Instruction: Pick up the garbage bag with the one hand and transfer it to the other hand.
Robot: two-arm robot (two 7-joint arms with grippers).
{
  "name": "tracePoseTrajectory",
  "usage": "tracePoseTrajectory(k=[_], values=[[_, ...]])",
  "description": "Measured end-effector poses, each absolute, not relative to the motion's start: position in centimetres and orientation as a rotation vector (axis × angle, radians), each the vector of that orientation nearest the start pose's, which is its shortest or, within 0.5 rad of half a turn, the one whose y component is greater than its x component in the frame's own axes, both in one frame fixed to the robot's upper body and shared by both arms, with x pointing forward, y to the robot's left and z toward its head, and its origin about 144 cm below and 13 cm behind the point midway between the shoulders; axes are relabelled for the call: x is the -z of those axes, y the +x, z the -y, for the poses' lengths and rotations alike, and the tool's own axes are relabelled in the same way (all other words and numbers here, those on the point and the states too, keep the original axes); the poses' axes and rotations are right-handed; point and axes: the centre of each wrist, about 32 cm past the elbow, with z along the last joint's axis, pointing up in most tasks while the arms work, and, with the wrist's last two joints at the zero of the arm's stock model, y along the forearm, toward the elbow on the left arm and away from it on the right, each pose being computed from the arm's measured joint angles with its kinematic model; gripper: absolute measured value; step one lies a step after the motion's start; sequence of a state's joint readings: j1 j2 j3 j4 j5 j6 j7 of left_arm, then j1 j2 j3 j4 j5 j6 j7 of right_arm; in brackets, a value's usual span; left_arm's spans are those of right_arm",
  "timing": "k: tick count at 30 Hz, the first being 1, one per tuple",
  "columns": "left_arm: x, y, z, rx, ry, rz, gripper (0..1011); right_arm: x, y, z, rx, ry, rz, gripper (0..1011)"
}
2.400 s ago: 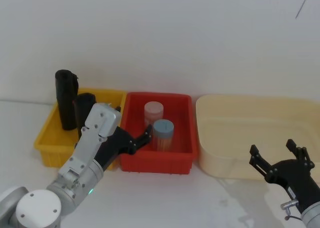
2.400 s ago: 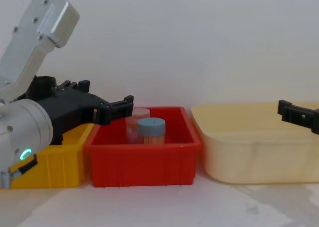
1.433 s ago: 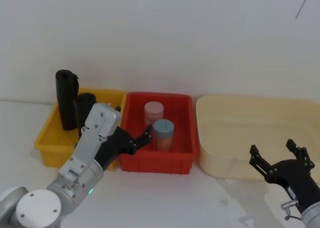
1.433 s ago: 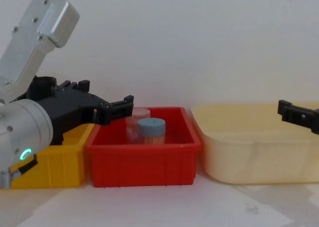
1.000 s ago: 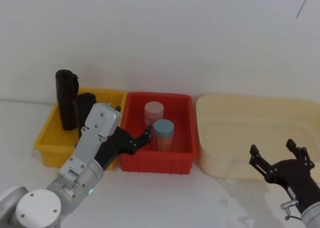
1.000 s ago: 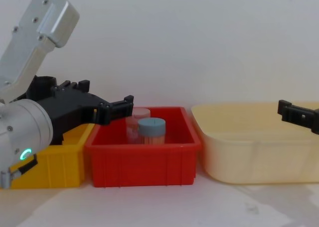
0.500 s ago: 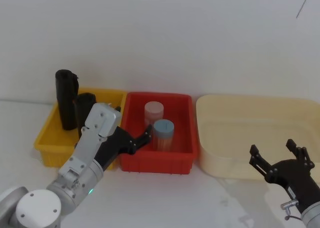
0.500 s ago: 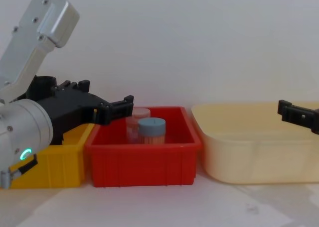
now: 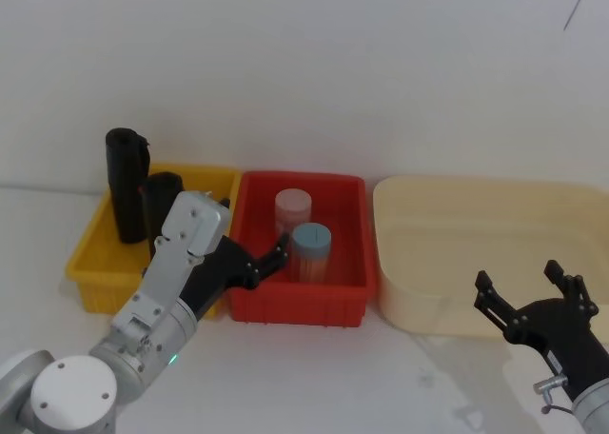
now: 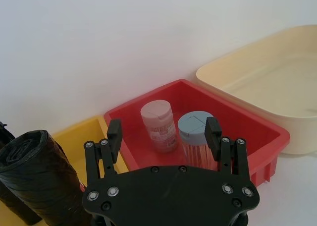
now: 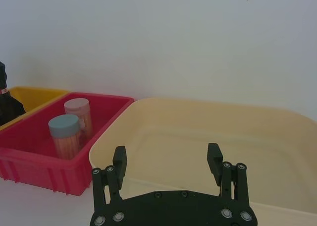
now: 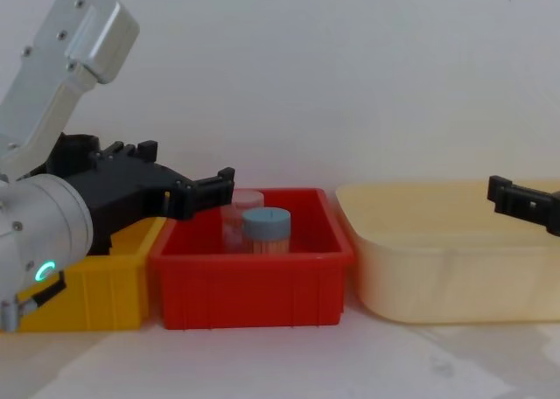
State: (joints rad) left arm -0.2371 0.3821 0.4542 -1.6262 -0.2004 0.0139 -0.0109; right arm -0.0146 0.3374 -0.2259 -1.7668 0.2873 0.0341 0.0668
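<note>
**Reach not yet made: the bag waits in the yellow bin**

At the upper left of the head view, the garbage bag (image 9: 124, 187) stands upright in the far left corner of the yellow bin (image 9: 88, 265). Its top rises well above the bin's rim. Just to its right, in the same bin, stands a shorter black roll (image 9: 162, 202). Nothing grips either one.

To the right of them, the left pincer (image 10: 163, 128) hangs over the seam between the yellow bin and the red bin (image 9: 295, 306). Its jaws are spread wide and hold nothing. It points toward the red bin's two jars, one pink-lidded (image 9: 293, 207) and one blue-lidded (image 9: 310, 243), not toward the bag.

Farther right comes the cream tub (image 9: 428, 308). In the lower right corner of the head view, the right pincer (image 9: 517, 278) is held well above the desk (image 9: 381, 386) at the front edge of that tub. It too is spread and empty, and well apart from the bag.

I judge the task to be at its first step, the approach to the pickup, with no grasp made. The next move calls for the left pincer to swing toward the frame's left and straddle the tall roll above the bin's rim. The shorter roll is the likely obstacle, since it stands between pincer and bag. Only after the lift can the right pincer come in to receive.
</note>
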Motion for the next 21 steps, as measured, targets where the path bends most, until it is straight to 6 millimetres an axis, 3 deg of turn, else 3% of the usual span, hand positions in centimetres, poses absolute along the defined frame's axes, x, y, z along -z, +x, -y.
tracePoseTrajectory(k=[14, 21], values=[[-120.5, 49.2, -19.8, -1.123, 0.061, 0.268, 1002, -118.9, 44.4, 23.7, 1.228, 0.026, 0.075, 1001], [-121.6, 48.4, -19.6, -1.107, 0.072, 0.274, 1001, -119.6, 44.5, 23.7, 1.182, 0.023, 0.068, 1001]])
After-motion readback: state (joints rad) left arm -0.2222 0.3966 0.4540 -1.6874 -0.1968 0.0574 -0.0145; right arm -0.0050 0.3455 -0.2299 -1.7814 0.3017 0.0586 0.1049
